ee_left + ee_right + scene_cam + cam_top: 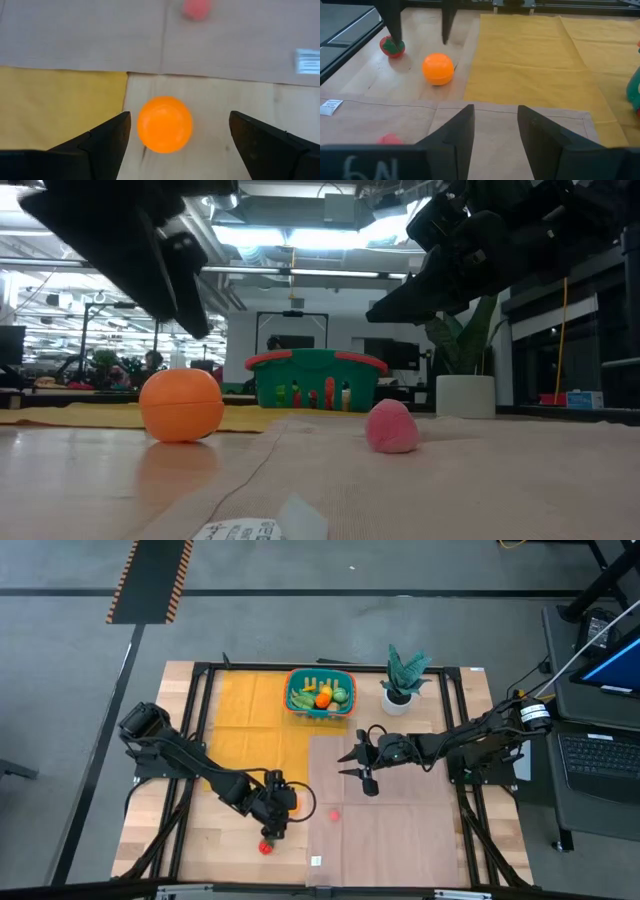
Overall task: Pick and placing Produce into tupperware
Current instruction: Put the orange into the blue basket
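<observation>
Hovering left tool [177, 135] spread wide over orange ball [164, 124], right tool [495, 130] seemingly part-open, empty, mid-table.

- Pale wooden slatted table top [215, 840] in a black metal frame
- Mustard-yellow cloth [245, 715] spread flat across the far left part
- Beige-pink fabric mat [390, 830] covers the near right part, its edge just beside the yellow cloth
- Green leafy plant in a white pot [400, 685] stands upright at the far edge
- Small white printed label [316, 861] lies near the front edge
- Open laptop [600, 755] off to the right
</observation>
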`<state>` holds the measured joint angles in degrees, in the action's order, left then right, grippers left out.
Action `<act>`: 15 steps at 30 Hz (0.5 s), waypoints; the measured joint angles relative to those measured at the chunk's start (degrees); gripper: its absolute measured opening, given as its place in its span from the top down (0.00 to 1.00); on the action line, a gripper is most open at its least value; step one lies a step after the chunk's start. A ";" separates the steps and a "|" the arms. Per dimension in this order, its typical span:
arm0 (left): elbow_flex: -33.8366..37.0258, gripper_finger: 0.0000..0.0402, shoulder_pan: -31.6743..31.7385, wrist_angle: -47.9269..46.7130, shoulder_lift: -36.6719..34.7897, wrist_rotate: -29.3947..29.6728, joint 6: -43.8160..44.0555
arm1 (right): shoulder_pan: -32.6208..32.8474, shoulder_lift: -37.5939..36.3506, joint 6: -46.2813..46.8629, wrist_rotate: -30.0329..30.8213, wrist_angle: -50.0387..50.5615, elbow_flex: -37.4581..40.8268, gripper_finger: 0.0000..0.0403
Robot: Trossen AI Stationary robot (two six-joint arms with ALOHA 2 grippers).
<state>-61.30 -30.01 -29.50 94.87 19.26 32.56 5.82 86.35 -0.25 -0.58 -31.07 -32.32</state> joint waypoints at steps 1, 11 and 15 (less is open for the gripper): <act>0.02 0.18 0.27 -0.04 0.56 0.05 -0.08 | 0.00 0.00 0.00 -0.01 0.01 0.00 0.62; 0.09 0.18 2.77 -0.85 6.56 -0.88 -0.11 | 0.02 0.00 0.00 -0.07 0.04 0.00 0.62; 0.09 0.18 3.47 -0.72 8.34 -4.59 -0.11 | 0.04 0.00 0.01 -0.07 0.07 0.00 0.62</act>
<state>-61.21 -26.54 -30.22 103.21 14.67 32.45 5.87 86.35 -0.24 -0.64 -31.00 -32.32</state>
